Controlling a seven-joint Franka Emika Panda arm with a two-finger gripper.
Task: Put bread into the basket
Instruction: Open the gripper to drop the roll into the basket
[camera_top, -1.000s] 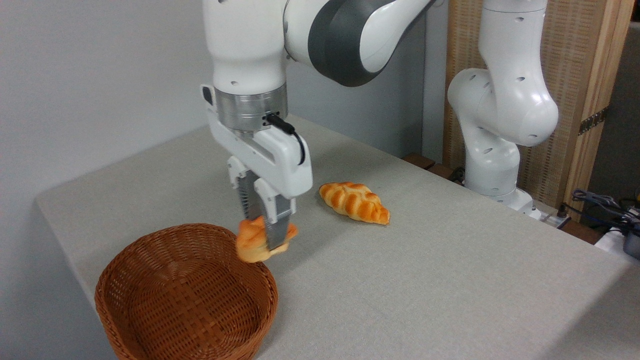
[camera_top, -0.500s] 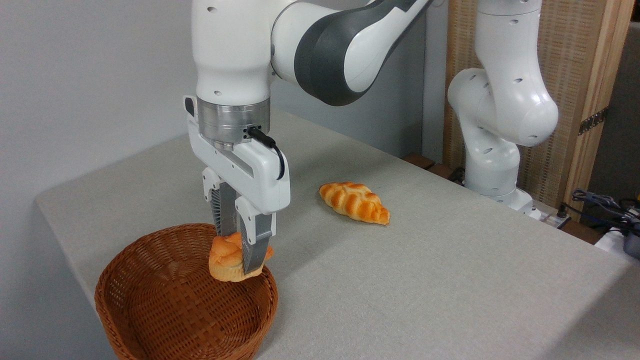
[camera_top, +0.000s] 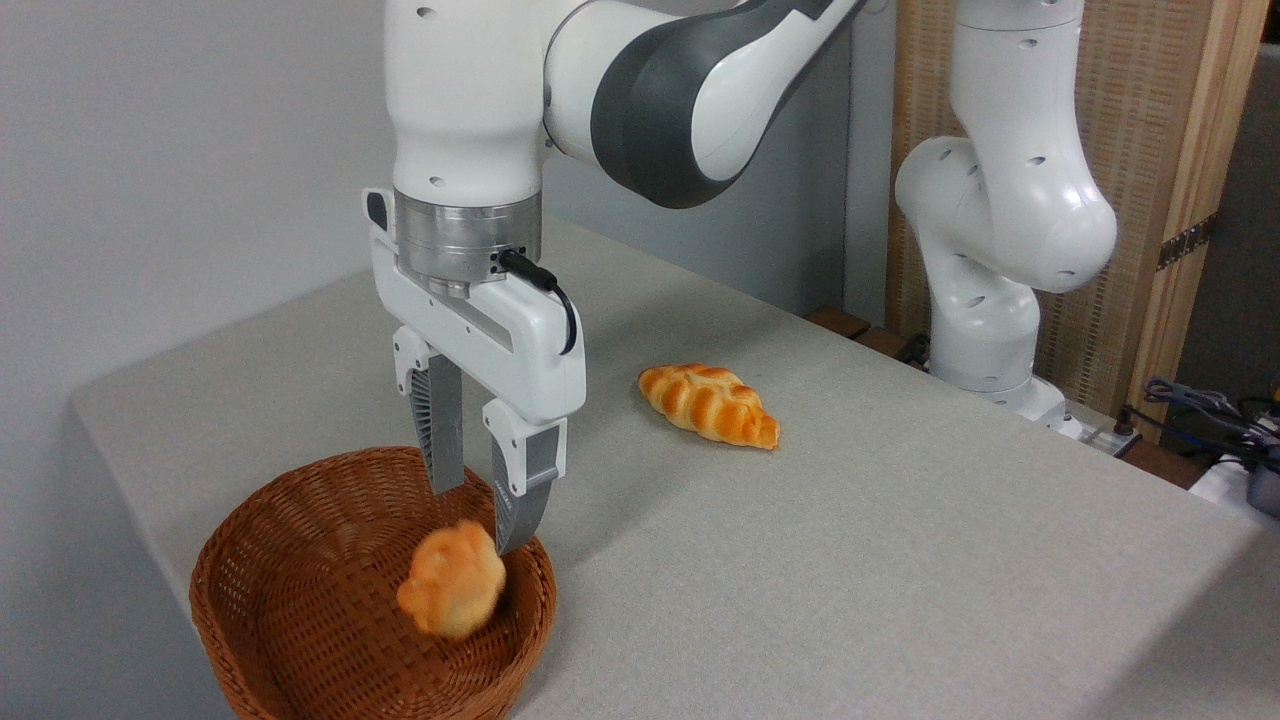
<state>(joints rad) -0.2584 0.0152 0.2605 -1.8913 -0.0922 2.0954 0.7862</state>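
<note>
The bread (camera_top: 451, 592), a small golden-orange bun, shows blurred inside the brown wicker basket (camera_top: 300, 590) at the table's front left, near its right wall. I cannot tell whether it is resting or still falling. Just above it my gripper (camera_top: 478, 516) hangs open over the basket's right side, fingers spread and holding nothing. The bun sits below and slightly left of the fingertips, apart from them.
A longer braided loaf (camera_top: 709, 403) with pointed ends lies on the grey table (camera_top: 850, 560) to the right of my gripper. The arm's white base (camera_top: 985, 330) stands at the back right, with cables (camera_top: 1210, 415) beyond it. The table's left edge runs close to the basket.
My gripper carried the bun left over the basket, then opened. The bun has left the fingers and dropped into the basket.
</note>
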